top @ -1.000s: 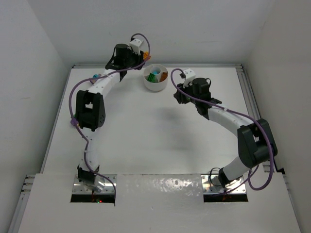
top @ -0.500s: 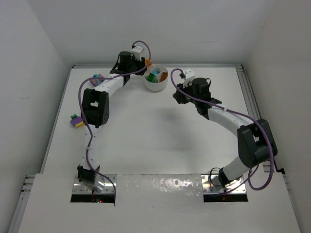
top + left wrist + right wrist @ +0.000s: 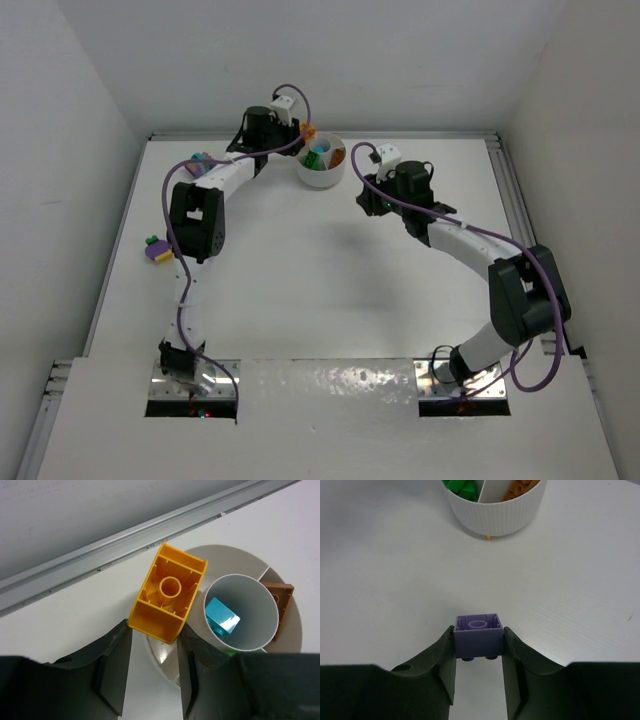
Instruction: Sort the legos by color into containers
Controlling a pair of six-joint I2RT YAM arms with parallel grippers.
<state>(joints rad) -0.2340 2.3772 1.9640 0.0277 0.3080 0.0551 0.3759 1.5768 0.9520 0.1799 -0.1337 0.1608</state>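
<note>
Now the left hand [image 3: 154,629], pinching a yellow-orange brick [image 3: 167,597], has swung to the eleven-o'clock rim of the dish [image 3: 320,180] for dropping, while the right hand [image 3: 478,631] pinches a purple brick [image 3: 479,640].

We read no text, label, brand or number in any of the three views. Up close the yellow brick [image 3: 167,595] and the purple brick [image 3: 479,634] are bare plastic, and the white dish [image 3: 495,515] has a plain ribbed wall with nothing printed on it. In the top view anything printed is too small to make out.
</note>
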